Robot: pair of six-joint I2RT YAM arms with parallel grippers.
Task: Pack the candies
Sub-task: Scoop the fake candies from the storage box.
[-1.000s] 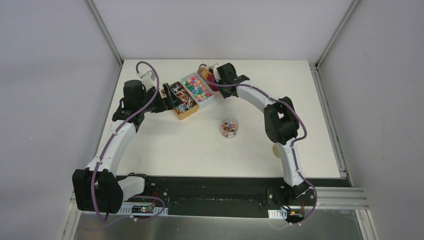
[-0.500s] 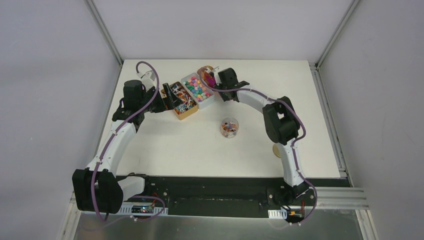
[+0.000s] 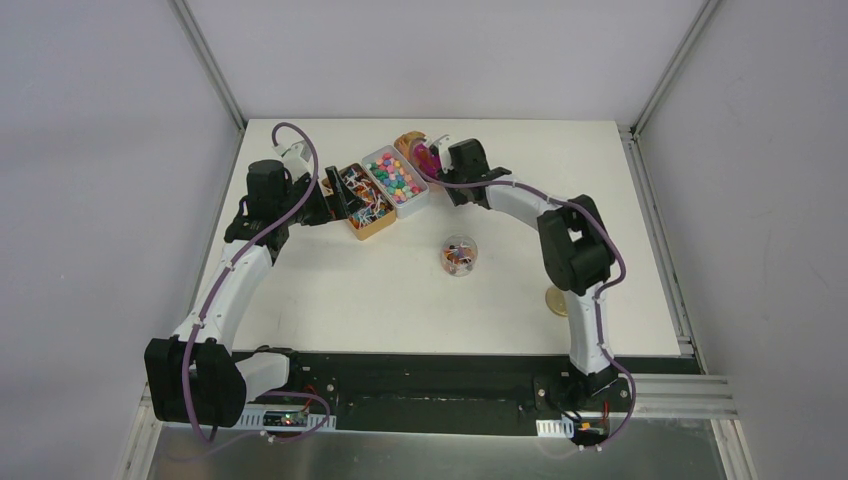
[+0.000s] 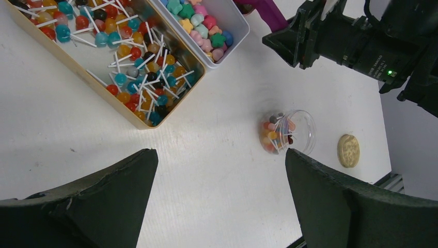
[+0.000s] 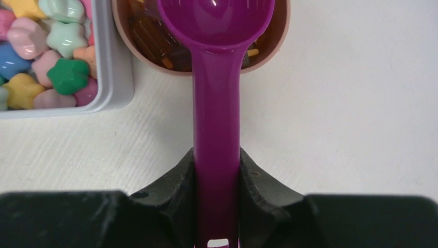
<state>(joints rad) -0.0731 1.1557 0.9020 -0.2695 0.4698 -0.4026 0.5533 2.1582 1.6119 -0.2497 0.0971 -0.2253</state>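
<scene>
Currently right claw (image 5: 217, 173) clamped on purple scoop (image 5: 217, 98), its head over pink bowl (image 5: 278, 36). Left claw (image 4: 219, 178) apart, above worktop (image 4: 67, 134) near gold tin (image 4: 178, 102) of candies (image 4: 139, 57).

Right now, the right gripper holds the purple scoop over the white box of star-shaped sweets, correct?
Not quite: the right gripper holds the purple scoop over the round pinkish bowl of brown sweets, beside the white box of star-shaped sweets. The right wrist view shows it.
</scene>
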